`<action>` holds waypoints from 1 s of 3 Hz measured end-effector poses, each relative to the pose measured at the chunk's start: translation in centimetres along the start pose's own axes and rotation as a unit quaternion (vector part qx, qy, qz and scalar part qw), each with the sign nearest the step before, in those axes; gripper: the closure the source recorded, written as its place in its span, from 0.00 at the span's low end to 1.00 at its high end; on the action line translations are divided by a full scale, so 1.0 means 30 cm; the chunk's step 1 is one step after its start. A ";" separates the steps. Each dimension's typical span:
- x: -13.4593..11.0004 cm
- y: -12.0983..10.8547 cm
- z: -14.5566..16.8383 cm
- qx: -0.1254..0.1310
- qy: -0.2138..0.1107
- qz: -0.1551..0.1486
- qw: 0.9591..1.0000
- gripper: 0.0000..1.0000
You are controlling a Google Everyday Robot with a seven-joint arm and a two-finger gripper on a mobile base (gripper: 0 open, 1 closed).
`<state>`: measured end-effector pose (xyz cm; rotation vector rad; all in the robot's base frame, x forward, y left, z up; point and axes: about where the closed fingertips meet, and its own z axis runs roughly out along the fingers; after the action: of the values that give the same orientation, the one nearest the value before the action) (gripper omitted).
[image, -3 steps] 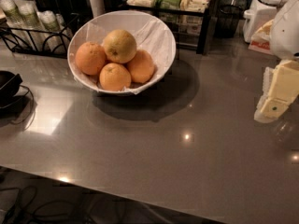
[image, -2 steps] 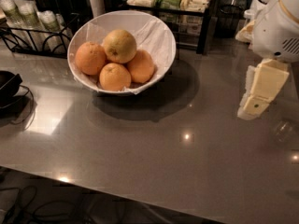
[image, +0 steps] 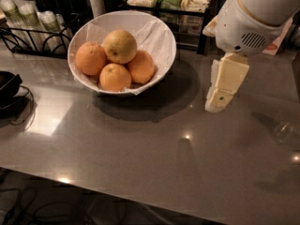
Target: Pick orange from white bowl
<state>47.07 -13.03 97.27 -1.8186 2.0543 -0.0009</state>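
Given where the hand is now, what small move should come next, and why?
Probably move the hand across toward the white bowl, staying above its rim: it hangs over the counter beside the bowl, apart from it, and the pale orange rests on top of three deeper-orange ones.

Your cream-coloured claw (image: 216, 104) hangs right of the large white lined bowl (image: 161, 27), its white arm (image: 253, 13) cut off at the top edge; the bowl's wall hides the undersides of the three deeper-orange oranges (image: 115, 77).
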 end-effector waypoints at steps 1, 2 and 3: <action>-0.103 -0.060 0.060 0.009 -0.049 -0.004 0.999 0.00; -0.258 -0.178 0.113 0.025 -0.124 0.000 0.992 0.00; -0.358 -0.263 0.151 0.029 -0.179 0.015 0.983 0.00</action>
<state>56.73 -2.85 98.25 -1.6166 1.8075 0.2536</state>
